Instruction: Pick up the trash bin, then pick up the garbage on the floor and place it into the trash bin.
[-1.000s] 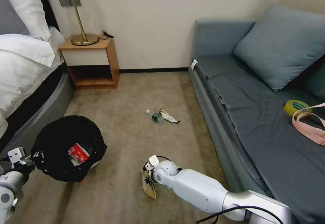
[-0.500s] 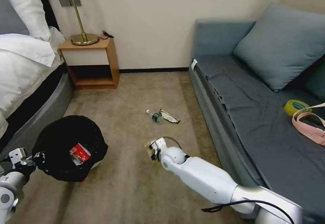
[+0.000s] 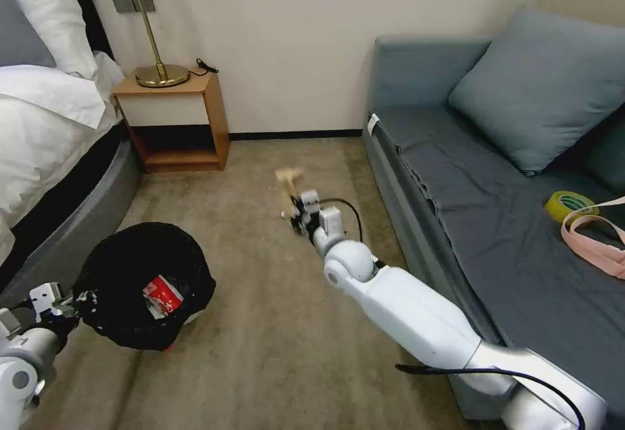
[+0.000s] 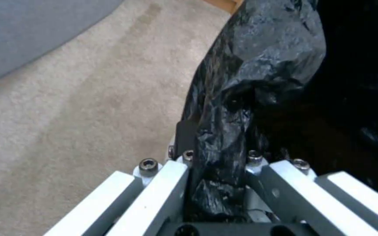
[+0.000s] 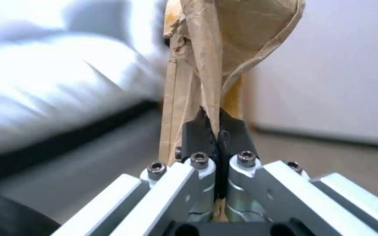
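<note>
The trash bin [image 3: 130, 254], lined with a crinkly black bag, hangs low at the lower left. My left gripper [image 3: 77, 301] is shut on its rim, and the bag's fold [image 4: 224, 131] is pinched between the jaws. A red-and-white packet [image 3: 163, 295] lies inside the bin. Out over the middle of the carpet, my right gripper [image 3: 297, 207] is raised and shut on the tan flattened wrapper [image 3: 288, 178]. That wrapper [image 5: 211, 49] stands up from the closed black fingertips [image 5: 198, 131]. The right wrist hides the other garbage on the floor behind it.
A bed [image 3: 45, 131] runs along the left, with a wooden nightstand [image 3: 176, 118] and lamp [image 3: 156, 59] at the back wall. A grey sofa [image 3: 495, 222] lines the right, carrying a cushion [image 3: 540, 85], a yellow tape roll [image 3: 568, 203] and a pink strap [image 3: 596, 241]. Open carpet lies between.
My right arm has lifted the tan wrapper off the floor and swung it up and forward. The bin in my left gripper has drifted slightly to the right.
</note>
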Available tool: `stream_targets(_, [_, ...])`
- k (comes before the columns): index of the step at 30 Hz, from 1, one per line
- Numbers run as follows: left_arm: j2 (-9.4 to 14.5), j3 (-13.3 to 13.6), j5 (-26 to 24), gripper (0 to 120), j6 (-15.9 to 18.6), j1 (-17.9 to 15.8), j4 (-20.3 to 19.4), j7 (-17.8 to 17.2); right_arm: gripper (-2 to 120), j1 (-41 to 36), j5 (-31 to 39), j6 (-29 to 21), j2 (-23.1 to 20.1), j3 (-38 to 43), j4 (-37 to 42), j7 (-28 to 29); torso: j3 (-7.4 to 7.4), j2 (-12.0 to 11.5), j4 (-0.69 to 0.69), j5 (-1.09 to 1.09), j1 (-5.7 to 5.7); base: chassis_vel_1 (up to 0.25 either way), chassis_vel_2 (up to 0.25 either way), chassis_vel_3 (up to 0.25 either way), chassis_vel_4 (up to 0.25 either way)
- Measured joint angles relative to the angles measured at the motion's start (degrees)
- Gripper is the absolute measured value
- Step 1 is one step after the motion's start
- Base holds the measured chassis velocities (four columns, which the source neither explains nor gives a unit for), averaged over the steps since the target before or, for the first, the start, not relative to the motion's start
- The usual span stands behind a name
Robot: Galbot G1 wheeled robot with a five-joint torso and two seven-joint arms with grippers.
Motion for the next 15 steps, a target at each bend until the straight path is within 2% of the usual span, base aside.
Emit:
stream_targets(3, [-0.15, 0.47, 0.18, 2, 0.01, -0.04, -0.22, -0.04, 0, 2.11, 2.23, 2.86, 0.78, -3.21, 2.46, -2.25, 0.00, 0.00, 0.02, 0.00, 0.00, 0.000, 0.000, 0.000, 0.000])
stream_targets(6, [-0.35, 1.19, 0.20, 2, 0.09, 0.05, -0.73, -0.13, 0, 5.17, 3.21, 6.29, 1.72, -8.07, 4.25, -7.40, 0.00, 0.00, 0.01, 0.00, 0.00, 0.000, 0.000, 0.000, 0.000])
stream_targets(15, [-0.16, 2.47, -0.01, 2, 0.19, -0.02, -0.99, -0.26, 0, 14.05, 7.75, 6.10, 3.11, -20.14, 6.36, -13.27, 0.00, 0.00, 0.01, 0.00, 0.00, 0.000, 0.000, 0.000, 0.000])
